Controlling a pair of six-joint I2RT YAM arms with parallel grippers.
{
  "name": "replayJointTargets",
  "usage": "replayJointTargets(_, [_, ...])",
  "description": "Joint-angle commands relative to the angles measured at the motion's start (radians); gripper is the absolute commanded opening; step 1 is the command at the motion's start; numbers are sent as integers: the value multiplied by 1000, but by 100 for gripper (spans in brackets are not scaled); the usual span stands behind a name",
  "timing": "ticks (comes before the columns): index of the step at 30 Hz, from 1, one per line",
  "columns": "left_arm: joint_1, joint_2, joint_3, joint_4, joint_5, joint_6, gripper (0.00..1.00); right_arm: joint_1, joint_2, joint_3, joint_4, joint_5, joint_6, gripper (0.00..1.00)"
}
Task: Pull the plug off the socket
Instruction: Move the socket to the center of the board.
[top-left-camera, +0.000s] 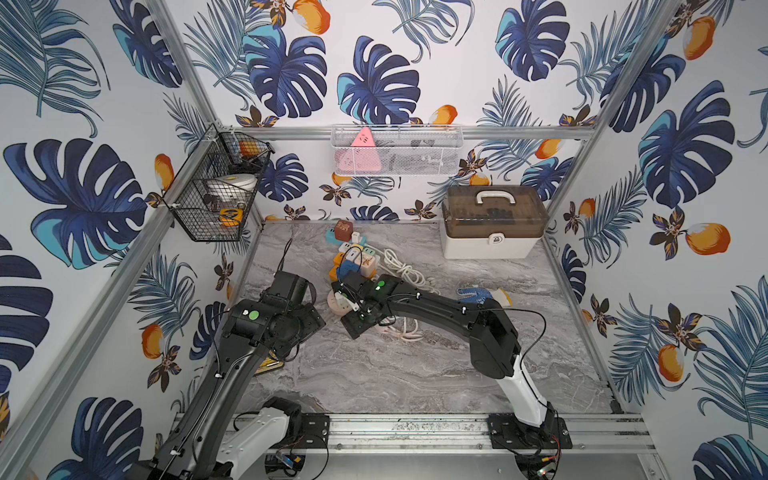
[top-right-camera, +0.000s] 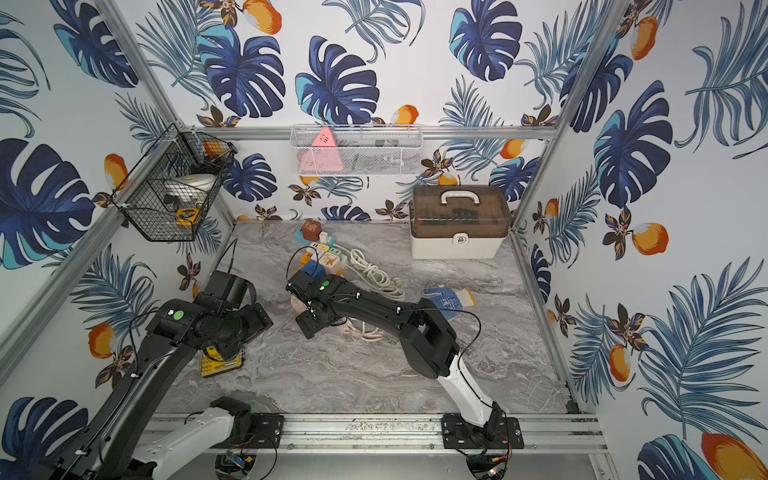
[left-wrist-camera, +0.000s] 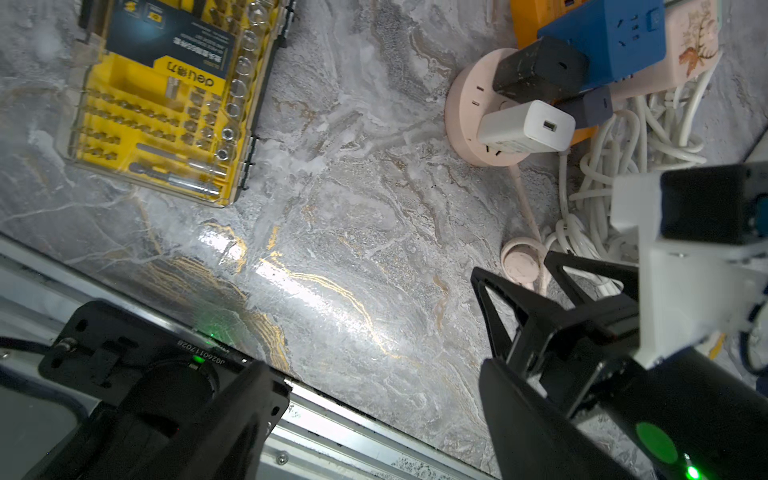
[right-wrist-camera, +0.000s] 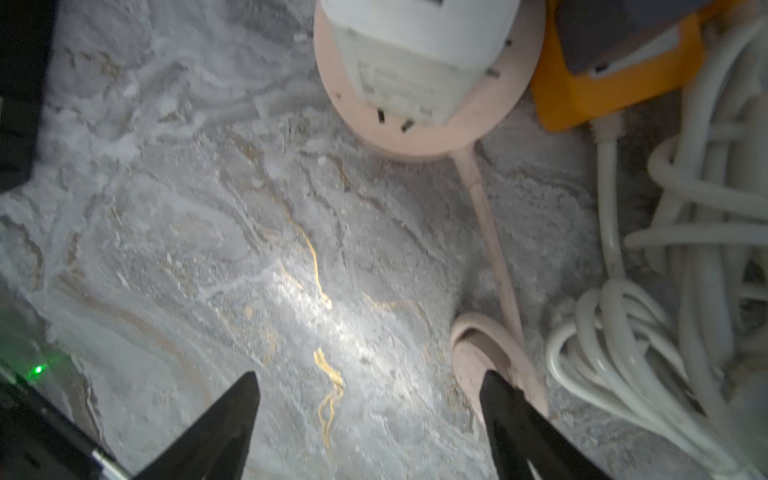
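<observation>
Right end effector (right-wrist-camera: 370, 378) hangs spread wide, empty; white plug (right-wrist-camera: 419, 50) stands up from the pink socket (right-wrist-camera: 490, 108) just left of it. Left arm (top-left-camera: 253, 332) sits farther off.

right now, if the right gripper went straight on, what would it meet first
Right gripper: probably the bare tabletop, short of the pink socket; one finger may clip the pink cord plug. Depth unclear.
</observation>
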Motion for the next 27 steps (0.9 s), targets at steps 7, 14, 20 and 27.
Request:
replayJointTargets(7, [1, -61, 52, -93, -50, -57, 83, -23, 183, 227, -54, 113, 136, 85])
replayJointTargets(14, [1, -79, 53, -99, -39, -41, 83, -29, 230, 300, 4, 110, 141, 84])
replayJointTargets(20, [1, -63, 40, -88, 0, -17, 84, -32, 273, 359, 5, 100, 152, 82])
replayJointTargets(27, [0, -52, 50, -75, 9, -5, 83, -49, 304, 404, 13, 111, 151, 77])
